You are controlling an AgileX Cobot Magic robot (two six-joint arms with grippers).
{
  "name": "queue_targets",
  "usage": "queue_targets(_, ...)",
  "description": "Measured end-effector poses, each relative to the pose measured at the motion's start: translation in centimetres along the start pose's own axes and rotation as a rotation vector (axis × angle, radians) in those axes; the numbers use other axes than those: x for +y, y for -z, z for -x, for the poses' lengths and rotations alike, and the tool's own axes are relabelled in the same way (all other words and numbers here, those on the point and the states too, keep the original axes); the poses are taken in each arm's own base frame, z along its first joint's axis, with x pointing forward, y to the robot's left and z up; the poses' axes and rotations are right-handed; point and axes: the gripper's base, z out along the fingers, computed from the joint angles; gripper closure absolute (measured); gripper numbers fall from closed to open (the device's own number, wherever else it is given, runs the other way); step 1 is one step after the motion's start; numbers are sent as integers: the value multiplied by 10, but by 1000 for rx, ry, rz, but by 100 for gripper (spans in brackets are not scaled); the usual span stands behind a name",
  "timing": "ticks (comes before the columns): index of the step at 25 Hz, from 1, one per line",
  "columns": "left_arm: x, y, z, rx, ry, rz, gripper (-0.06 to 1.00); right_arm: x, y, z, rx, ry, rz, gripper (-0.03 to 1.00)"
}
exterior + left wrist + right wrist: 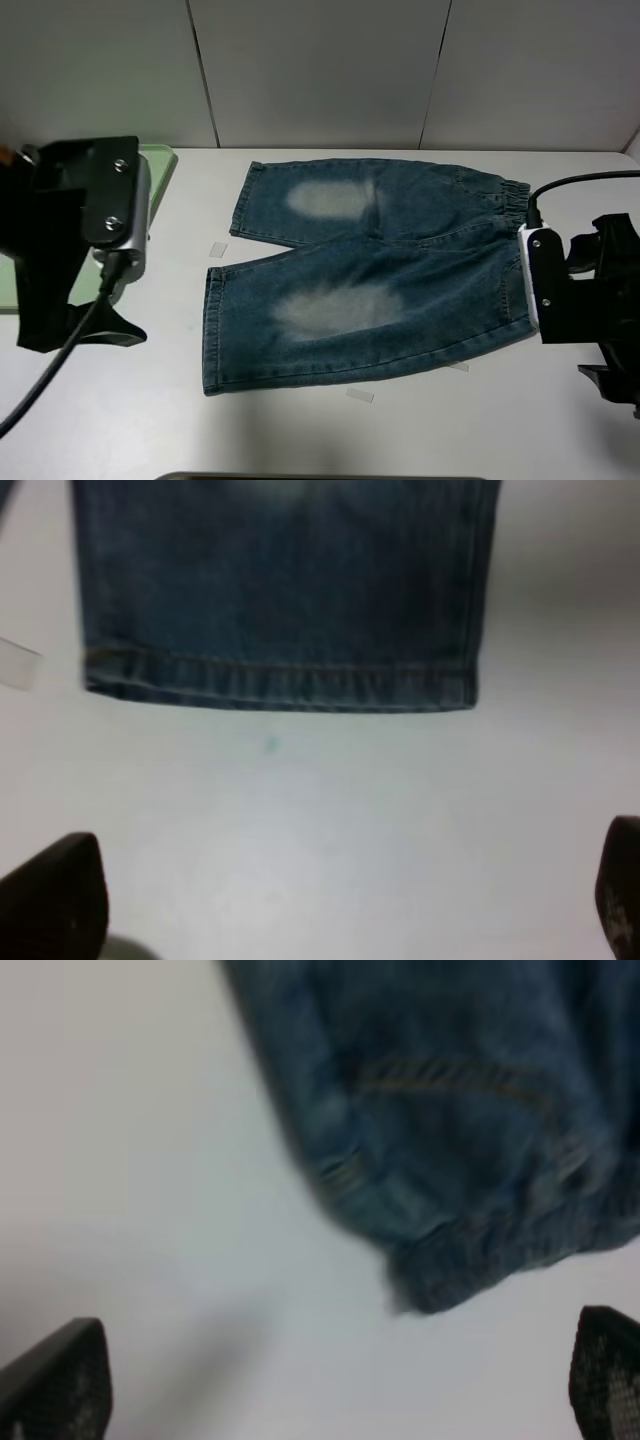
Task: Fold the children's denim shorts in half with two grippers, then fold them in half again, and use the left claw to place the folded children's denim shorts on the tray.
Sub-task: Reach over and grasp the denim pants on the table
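Nearest the overhead camera, two black robot arms reach in from either side of a white desk (300,430). Between them the children's denim shorts (370,275) lie spread flat and unfolded near the middle of the desk. The gathered elastic waistband points toward the robot's right. The two legs point toward its left, splaying slightly apart at the hems. Each leg carries a pale faded patch on blue-green denim.

The left hand (335,900) hovers over bare desk just short of the hem of the leg nearer the camera. It is released, with its two black fingertips (55,900) wide apart and nothing between them. A strip of white desk separates them from the stitched hem.

The right hand (330,1380) hovers beside the waistband end of the shorts. It is also released, fingertips spread wide and grasping nothing. Its wrist view is blurred, but it shows the puckered waistband corner close to the fingers and not touching them.

The tray (160,158), pale green, sits at the far left of the desk, mostly hidden behind the left arm and well apart from the shorts. Small clear tabs (218,250) lie on the desk around the shorts, one by the gap between the leg hems and others just off the edge nearer the camera. Grey wall panels (320,70) stand behind the desk.
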Motion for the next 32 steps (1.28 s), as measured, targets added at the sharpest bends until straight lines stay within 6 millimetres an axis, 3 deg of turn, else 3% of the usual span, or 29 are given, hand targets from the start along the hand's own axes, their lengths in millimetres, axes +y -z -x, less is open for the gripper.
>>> queue_targets(5,-6,-33,6,36,-31,-108,-3,-9,0,4,-56,-7,-92,27)
queue_targets(14,-25,-80,16,108,-128,-228,-2,-17,-8,-7,-43,-22,-130,27)
queue_targets(22,-23,-89,16,107,-137,-204,-1,-12,-34,-1,-12,86,-23,27)
queue_targets(32,-17,-91,20,63,-153,-138,-1,-6,-52,4,-11,163,46,27)
